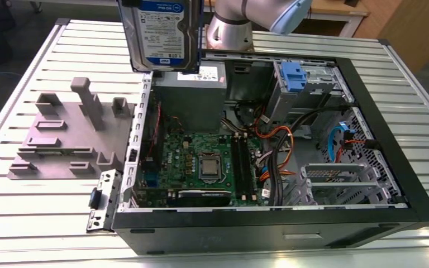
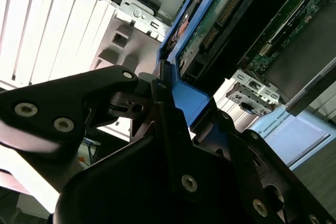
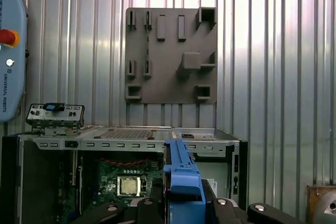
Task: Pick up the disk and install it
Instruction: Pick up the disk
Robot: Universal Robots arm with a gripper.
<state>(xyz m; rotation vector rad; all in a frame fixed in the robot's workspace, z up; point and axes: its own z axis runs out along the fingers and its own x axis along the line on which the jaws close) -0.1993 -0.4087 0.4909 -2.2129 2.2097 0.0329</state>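
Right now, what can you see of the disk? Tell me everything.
The disk is a flat silver-grey drive with a white-and-blue label, framed by a blue plastic carrier. It hangs on edge in the air, label towards the exterior view, above the open case near its grey power supply. The hand is shut on it, black fingers clamping the carrier from both sides. The second wrist view shows its green circuit-board face. Nothing else appears to touch it.

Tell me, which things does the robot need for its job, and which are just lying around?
For the job: the disk, held in the pincer; the open computer case.
Just lying around: the grey slotted plate; the box with a red button.
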